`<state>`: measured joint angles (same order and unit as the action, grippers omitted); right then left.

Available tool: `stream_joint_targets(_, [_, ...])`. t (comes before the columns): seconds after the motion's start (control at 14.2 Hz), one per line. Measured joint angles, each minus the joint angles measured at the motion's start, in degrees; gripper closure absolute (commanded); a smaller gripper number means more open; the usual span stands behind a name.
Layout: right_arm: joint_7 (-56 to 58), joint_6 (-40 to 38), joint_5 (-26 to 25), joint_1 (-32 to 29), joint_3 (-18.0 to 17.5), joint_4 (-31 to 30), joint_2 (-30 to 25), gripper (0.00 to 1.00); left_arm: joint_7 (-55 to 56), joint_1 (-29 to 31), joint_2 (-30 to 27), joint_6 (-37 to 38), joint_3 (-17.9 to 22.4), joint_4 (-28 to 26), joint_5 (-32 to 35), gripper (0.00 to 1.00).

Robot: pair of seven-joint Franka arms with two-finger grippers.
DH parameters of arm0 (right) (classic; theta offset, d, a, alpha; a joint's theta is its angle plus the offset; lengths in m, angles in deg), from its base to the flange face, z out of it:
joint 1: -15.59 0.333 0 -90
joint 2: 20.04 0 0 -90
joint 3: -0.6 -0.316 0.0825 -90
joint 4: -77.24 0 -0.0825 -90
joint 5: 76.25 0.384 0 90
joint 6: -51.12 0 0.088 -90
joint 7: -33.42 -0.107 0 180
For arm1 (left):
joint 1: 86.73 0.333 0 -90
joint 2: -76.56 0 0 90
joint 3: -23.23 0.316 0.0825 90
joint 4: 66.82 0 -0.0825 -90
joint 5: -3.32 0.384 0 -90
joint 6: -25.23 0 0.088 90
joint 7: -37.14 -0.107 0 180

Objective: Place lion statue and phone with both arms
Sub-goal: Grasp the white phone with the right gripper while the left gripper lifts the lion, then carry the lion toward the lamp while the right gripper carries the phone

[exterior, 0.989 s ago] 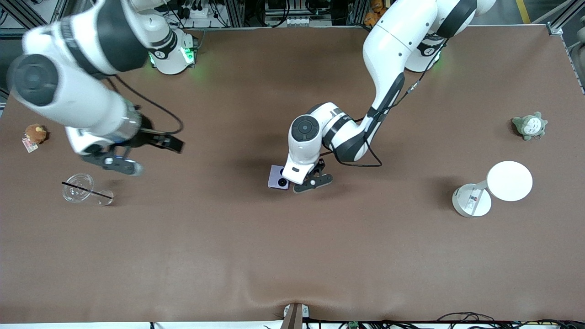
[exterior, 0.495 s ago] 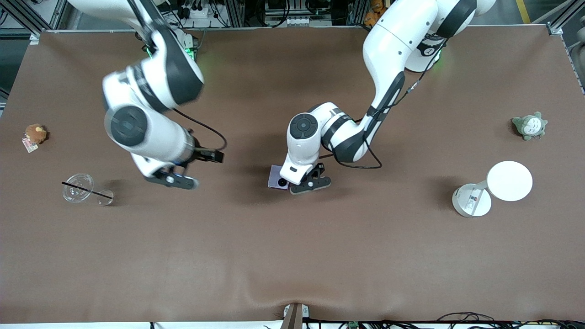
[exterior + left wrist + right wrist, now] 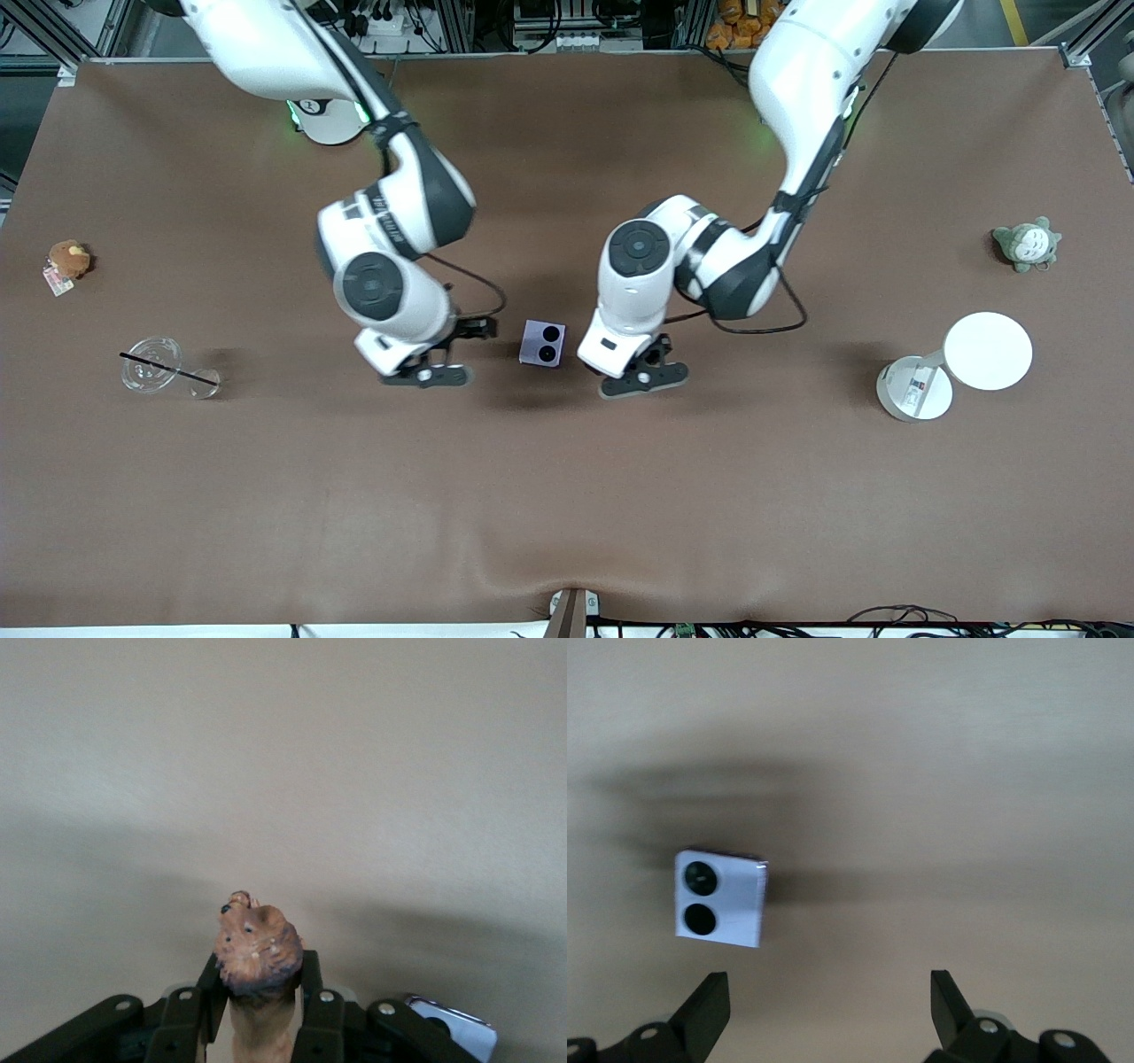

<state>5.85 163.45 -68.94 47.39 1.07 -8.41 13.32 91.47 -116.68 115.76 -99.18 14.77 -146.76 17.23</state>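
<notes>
Your left gripper [image 3: 259, 1014] clamps the lion [image 3: 257, 957]; your right gripper [image 3: 828, 1005] gapes empty beside the phone [image 3: 542, 343]. Approach crooked and one of the right fingers [image 3: 704, 1008] shoves the phone along the desk [image 3: 567, 496].

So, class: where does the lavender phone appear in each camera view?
Front view: the phone, between left gripper and right gripper.
Left wrist view: only its corner, beside the left gripper.
Right wrist view: whole, before the open right gripper.
Shared landmark: the brown table.
</notes>
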Motion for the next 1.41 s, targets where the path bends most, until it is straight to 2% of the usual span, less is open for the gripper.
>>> stream_joint_targets(0.35, [-6.97,8.89,0.44,3.73,0.03,0.11,5.93,0.0,-1.6,2.43,-3.67,4.61,-0.13,-0.64,-0.17,1.0])
stream_joint_targets(0.64, [-12.89,10.74,0.53,5.39,0.02,2.38,9.52,0.0,-3.67,4.47,-6.26,9.89,-0.14,-2.75,-0.59,1.0])
stream_joint_targets(1.13, [-13.72,14.92,0.66,6.79,0.02,3.66,14.4,0.0,-12.03,13.68,-6.49,10.59,-0.18,-4.61,-1.68,1.0])
stream_joint_targets(1.41, [-14.91,15.81,1.24,7.27,0.02,3.92,15.18,0.0,-14.03,17.3,-6.48,10.3,-0.11,-8.88,-1.65,1.0])
